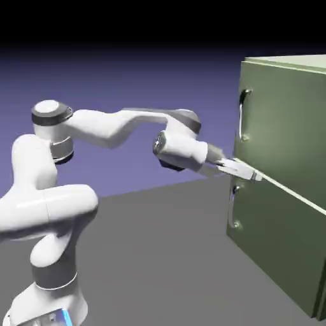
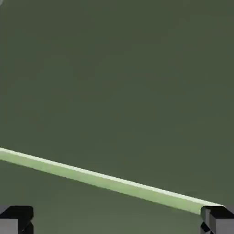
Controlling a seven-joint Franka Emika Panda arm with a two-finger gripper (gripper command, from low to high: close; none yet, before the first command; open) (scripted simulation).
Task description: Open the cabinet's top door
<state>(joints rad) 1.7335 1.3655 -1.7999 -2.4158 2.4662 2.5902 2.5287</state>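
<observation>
Where the doors meet, a pale strip crosses the cabinet.

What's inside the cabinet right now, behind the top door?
Nothing inside shows: the top door is shut and covers whatever lies behind it. Only its outer face and silver handle are visible in the exterior view.

The cabinet is olive green (its seam paler), the arm mostly white.
</observation>
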